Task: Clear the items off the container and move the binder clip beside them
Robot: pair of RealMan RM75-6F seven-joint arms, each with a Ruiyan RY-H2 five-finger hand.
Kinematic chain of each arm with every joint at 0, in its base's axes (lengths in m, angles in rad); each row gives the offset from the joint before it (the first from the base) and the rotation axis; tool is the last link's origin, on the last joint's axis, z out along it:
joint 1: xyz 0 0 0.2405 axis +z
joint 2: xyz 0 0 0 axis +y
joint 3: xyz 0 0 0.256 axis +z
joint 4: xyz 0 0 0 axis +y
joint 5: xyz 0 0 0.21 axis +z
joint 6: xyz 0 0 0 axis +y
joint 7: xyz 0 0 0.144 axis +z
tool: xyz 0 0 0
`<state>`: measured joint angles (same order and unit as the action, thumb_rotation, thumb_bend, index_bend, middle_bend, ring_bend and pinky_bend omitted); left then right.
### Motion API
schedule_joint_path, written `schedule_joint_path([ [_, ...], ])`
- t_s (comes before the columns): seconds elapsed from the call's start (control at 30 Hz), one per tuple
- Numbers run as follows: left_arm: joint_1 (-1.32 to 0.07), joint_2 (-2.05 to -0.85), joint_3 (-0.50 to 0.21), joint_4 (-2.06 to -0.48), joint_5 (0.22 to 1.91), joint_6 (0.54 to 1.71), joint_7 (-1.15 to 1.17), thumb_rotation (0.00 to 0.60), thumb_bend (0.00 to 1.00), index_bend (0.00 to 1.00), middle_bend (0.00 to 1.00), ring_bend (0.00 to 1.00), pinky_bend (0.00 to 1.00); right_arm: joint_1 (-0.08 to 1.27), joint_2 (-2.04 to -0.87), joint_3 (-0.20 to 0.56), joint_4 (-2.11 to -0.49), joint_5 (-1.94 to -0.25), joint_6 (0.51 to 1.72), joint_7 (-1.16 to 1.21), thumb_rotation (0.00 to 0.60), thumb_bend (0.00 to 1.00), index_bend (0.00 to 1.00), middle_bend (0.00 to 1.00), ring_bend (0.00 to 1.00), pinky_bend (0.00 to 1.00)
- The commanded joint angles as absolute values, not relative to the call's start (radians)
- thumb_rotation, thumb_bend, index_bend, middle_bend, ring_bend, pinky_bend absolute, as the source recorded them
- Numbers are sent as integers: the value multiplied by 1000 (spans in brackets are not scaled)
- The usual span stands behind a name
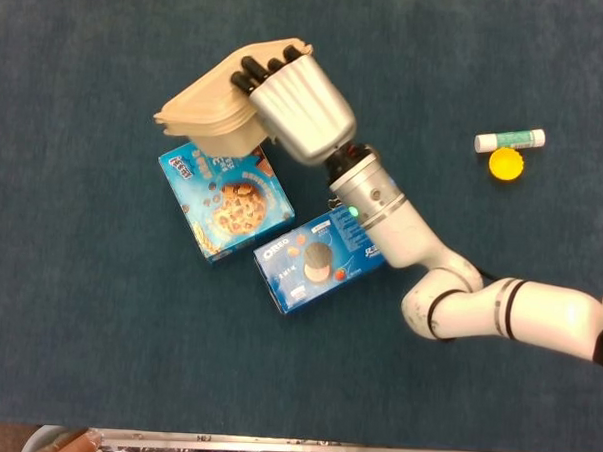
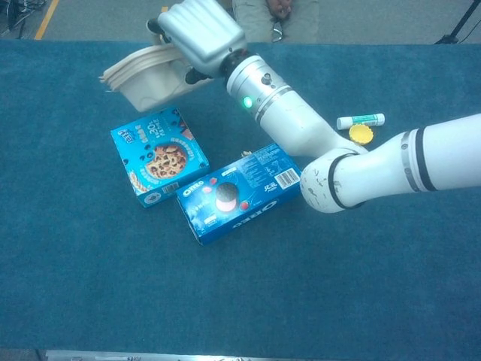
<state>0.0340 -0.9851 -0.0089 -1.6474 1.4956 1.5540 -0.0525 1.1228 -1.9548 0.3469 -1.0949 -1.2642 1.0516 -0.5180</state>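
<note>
My right hand point(image 1: 292, 105) grips the beige clamshell container point(image 1: 201, 122) by its right side and holds it tilted in the air, over the far edge of the blue cookie box point(image 1: 226, 193). In the chest view the same hand point(image 2: 199, 34) carries the container point(image 2: 143, 71) above the table's far left. The blue Oreo box point(image 1: 315, 262) lies flat beside the cookie box, partly under my forearm. A small yellow-gold binder clip point(image 2: 242, 155) peeks out at the Oreo box's far edge; the arm hides it in the head view. My left hand is out of both views.
A white glue stick point(image 1: 508, 140) and a yellow cap point(image 1: 505, 164) lie at the right. The table is covered in blue carpet-like cloth. Someone sits past the far edge point(image 2: 274, 11) in the chest view.
</note>
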Motion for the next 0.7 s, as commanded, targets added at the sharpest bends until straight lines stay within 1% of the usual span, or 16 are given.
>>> schedule_joint_path([
  [0.03,35,-985,-9,-1647,1496,1556,-54,600,392,184,127,64,47,1137,-1971,354,-1104,-1271,1054,-521,600,477,690,636,630,533],
  [0.23,42,-982,-7,-1646,1494,1563,-59,600,392,185,127,64,47,1164,-2012,345,-1095,-1287,1045,-542,600,474,690,635,628,533],
  [0.5,52,-981,-4,-1647,1494,1573,-64,600,392,184,127,64,47,1171,-2049,292,-1063,-1346,1050,-557,600,473,690,635,625,533],
  [0.6,54,-980,-4,-1647,1494,1575,-65,600,393,184,127,64,47,1161,-2040,291,-1080,-1345,1049,-563,600,472,690,630,606,533],
  [0.7,54,-980,-4,-1647,1495,1574,-65,600,392,184,127,64,47,1146,-2011,277,-1120,-1340,1035,-593,600,470,671,592,556,536],
])
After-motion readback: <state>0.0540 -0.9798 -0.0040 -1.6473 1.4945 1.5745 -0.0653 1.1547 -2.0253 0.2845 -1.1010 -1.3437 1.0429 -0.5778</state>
